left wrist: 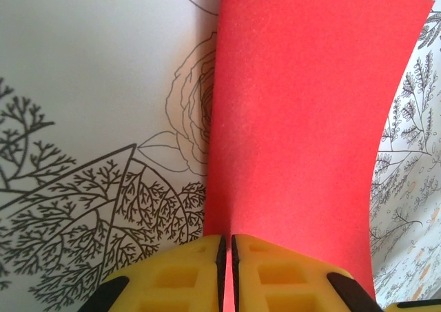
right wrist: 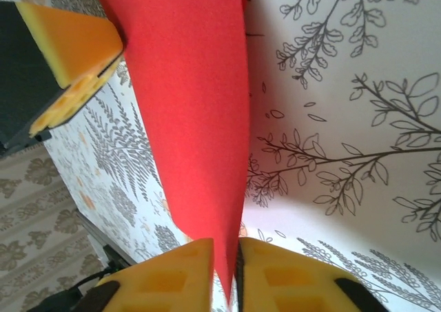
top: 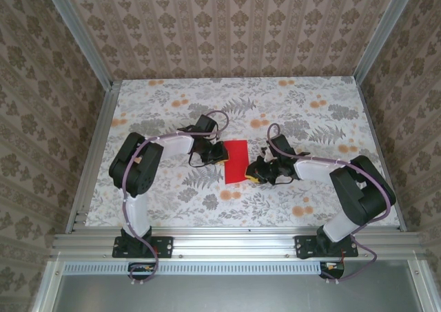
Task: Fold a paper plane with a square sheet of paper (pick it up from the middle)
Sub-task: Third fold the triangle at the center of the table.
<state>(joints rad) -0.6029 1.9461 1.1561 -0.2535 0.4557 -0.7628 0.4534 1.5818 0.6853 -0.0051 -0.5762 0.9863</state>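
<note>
**At the table's (top: 310,112) centre, paper (top: 236,161) being pinched from both sides**

Midway between the side edges, the red paper is showing as an upright rectangle, its long sides running from the near edge toward the far one. The left gripper (left wrist: 227,246) is clamping its left edge, yellow fingers (left wrist: 186,274) pressing together on the sheet. The right gripper (right wrist: 226,257) is nipping the near right corner, jaws closing on it. Between them, the paper is bowing rather than lying flat.

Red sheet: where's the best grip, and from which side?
Pinch its opposite edges from left and right. The red sheet is thin and bows, so only an edge fits a pincer; the left pincer is shut on one, the right pincer closing on the other.
</note>
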